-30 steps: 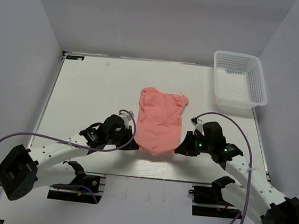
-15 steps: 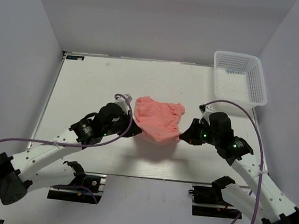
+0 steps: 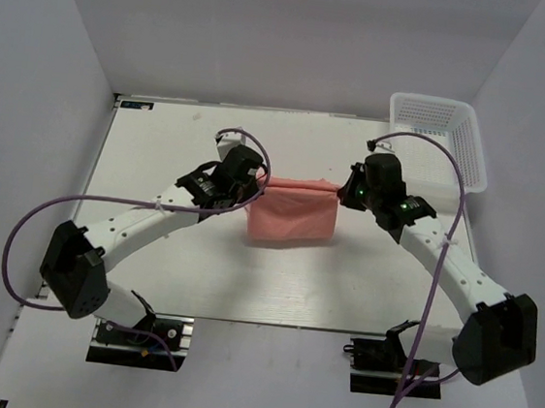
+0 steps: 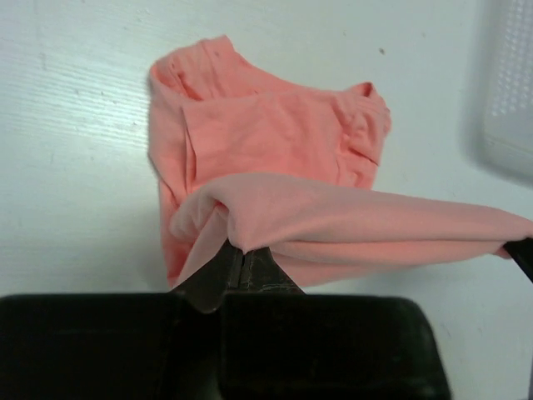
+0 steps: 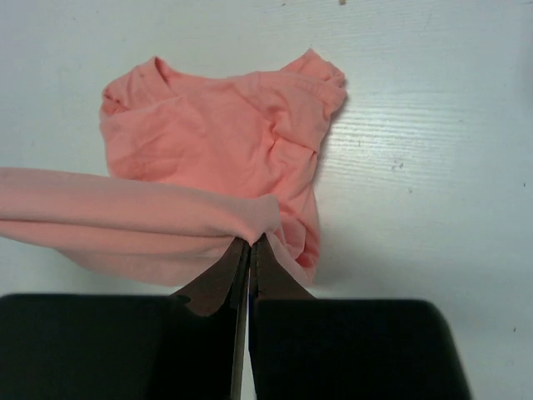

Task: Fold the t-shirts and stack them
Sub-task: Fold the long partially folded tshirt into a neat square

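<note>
Jaws on both arms: clamped shut on corners of t-shirt (image 3: 290,221). From above, stretched its held edge 9 to 3 over mid-worktop (image 3: 162,144), arms equally near. Left wrist: lay bunched at 12. Right wrist: likewise, 12 toward 11.

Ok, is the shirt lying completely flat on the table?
No, the left gripper and right gripper each pinch the shirt and hold one edge stretched in the air above the rest.
</note>
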`<state>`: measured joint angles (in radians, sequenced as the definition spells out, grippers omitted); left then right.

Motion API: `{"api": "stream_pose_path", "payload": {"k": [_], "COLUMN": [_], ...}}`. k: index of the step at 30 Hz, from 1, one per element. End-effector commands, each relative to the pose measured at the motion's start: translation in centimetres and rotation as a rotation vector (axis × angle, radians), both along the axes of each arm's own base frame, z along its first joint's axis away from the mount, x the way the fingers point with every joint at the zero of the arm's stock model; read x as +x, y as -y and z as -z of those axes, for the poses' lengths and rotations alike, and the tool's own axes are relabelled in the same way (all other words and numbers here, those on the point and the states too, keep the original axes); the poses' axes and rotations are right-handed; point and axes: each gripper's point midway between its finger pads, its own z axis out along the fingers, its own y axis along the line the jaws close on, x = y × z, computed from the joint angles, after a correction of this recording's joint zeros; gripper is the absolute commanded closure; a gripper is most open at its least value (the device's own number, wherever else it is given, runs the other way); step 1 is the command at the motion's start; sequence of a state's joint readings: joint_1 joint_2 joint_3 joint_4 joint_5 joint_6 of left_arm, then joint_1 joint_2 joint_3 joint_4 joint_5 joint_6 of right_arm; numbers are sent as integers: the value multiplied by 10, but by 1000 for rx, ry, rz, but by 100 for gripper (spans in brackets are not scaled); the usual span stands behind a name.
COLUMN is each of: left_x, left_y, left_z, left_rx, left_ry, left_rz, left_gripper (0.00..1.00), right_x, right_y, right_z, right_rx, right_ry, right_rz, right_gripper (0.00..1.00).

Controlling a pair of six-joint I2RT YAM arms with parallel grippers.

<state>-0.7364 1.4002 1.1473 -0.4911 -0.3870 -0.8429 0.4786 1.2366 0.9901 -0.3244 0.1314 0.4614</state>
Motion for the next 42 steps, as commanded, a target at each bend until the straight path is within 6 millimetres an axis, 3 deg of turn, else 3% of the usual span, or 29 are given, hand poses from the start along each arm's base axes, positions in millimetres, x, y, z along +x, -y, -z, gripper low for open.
{"api": "stream_pose_path", "payload": {"k": [1, 6, 10, 12, 13, 15, 16, 18, 19, 22, 23, 25, 27, 29, 31, 32, 33, 34, 36, 38, 39, 42], "left_x": [34, 63, 83, 93, 101, 110, 114, 122, 125, 140, 144, 150, 154, 158, 159, 154, 153, 154, 149, 150, 147, 154], "left_y": [-20, -36, -33, -28, -33, -30, -36, -32, -35, -32, -37, -34, -40, -40, -40, -37, -35, -29, -24, -12, -4, 11], "left_z": [-17, -5, 9, 21, 23, 38, 45, 48, 63, 59, 66, 57, 49, 44, 25, 26, 24, 19, 19, 14, 25, 33], "left_rx": [35, 41, 23, 12, 4, 7, 16, -6, 3, -3, 15, 16, 18, 16, -1, -15, -17, -37, -51, -99, -104, -141], "left_ry": [52, 23, -5, -33, -36, -68, -83, -90, -122, -113, -131, -132, -123, -108, -66, -75, -69, -49, -41, -15, -32, -37], "left_rz": [-121, -182, -172, -160, -173, -170, -184, -171, -175, -184, -200, -200, -217, -224, -216, -197, -179, -143, -97, -40, -17, 32], "left_gripper": [100, 100, 100, 100, 100, 100, 100, 100, 100, 100, 100, 50, 0, 0, 0, 0, 0, 0, 0, 0, 0, 0], "right_x": [37, 67, 91, 99, 104, 115, 122, 130, 135, 148, 152, 163, 169, 172, 166, 166, 161, 151, 143, 128, 123, 124], "right_y": [13, 10, -3, -12, -12, -18, -23, -31, -34, -46, -49, -55, -58, -56, -55, -55, -56, -56, -63, -76, -82, -95], "right_z": [-19, -23, -18, -6, 19, 12, 31, 27, 46, 45, 59, 43, 35, 23, 9, 4, -8, 1, -21, -13, -13, 0], "right_rx": [-45, -49, -41, -30, -49, -18, -13, 26, 34, 85, 88, 107, 107, 102, 114, 116, 126, 136, 186, 262, 290, 354], "right_ry": [87, 115, 98, 70, 15, 16, -29, -24, -59, -46, -69, -39, -27, -2, 31, 53, 77, 62, 108, 66, 55, 17], "right_rz": [73, 51, -28, -77, -76, -99, -105, -130, -134, -183, -198, -212, -216, -214, -210, -217, -224, -238, -273, -345, -378, -421], "right_gripper": [100, 100, 100, 100, 100, 100, 100, 100, 100, 100, 84, 10, 10, 10, 10, 10, 10, 10, 10, 10, 10, 10]}}
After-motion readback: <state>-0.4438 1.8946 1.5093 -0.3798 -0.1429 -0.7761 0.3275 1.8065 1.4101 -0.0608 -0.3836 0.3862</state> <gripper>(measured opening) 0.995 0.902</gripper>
